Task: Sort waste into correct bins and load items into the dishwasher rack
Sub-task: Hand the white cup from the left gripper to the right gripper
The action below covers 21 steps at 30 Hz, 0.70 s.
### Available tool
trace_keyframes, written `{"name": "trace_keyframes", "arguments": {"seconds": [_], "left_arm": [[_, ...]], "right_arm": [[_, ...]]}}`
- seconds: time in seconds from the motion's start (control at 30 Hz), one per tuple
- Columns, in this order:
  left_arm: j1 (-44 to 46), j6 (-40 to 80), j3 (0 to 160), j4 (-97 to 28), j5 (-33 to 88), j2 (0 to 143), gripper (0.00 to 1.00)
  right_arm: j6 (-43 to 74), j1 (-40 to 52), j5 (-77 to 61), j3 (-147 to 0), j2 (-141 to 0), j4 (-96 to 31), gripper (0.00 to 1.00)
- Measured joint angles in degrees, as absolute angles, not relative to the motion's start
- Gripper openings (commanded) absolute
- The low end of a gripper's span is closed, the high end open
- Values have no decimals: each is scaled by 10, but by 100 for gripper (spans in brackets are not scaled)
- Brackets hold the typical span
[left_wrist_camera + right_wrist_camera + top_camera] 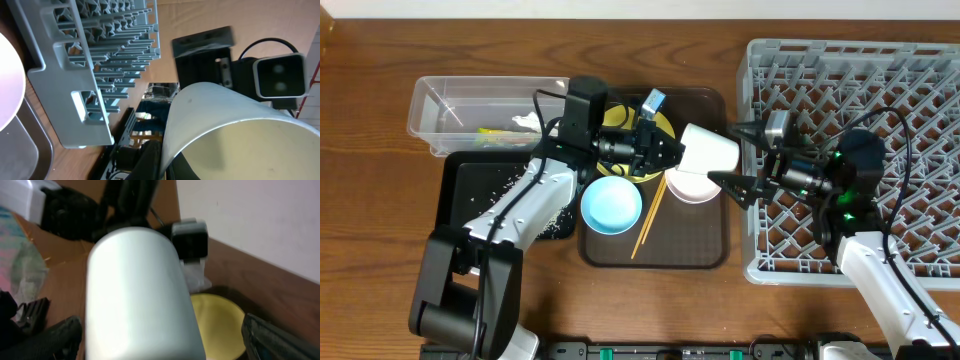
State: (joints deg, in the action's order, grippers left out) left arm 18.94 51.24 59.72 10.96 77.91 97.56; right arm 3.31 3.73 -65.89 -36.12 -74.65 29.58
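Note:
My left gripper (667,152) is shut on the rim of the small pale cup (710,150) and holds it sideways above the dark brown tray. The cup fills the lower right of the left wrist view (225,130), with my finger on its rim (167,160). My right gripper (736,158) is open, its fingers on either side of the cup's base; in the right wrist view the cup (135,295) lies between those fingers (165,342). The white bowl (692,187), light-blue bowl (611,204), chopsticks (648,220) and yellow plate (617,118) are on the tray. The grey rack (860,80) stands at the right.
The dark brown tray (655,252) is in the middle. The clear tub (460,100) at back left holds the wrapper (495,133) and tissue (527,123). The black tray (465,190) holds scattered grains (510,195).

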Motion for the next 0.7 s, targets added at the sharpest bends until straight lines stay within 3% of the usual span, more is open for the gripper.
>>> {"name": "trace_keyframes", "arguments": {"seconds": [0.3, 0.7], "left_arm": [[208, 526, 597, 110, 786, 975, 6], [213, 528, 597, 110, 792, 976, 6]], "right_arm": [[67, 42, -673, -362, -746, 309, 98], [73, 62, -678, -362, -746, 297, 88]]}}
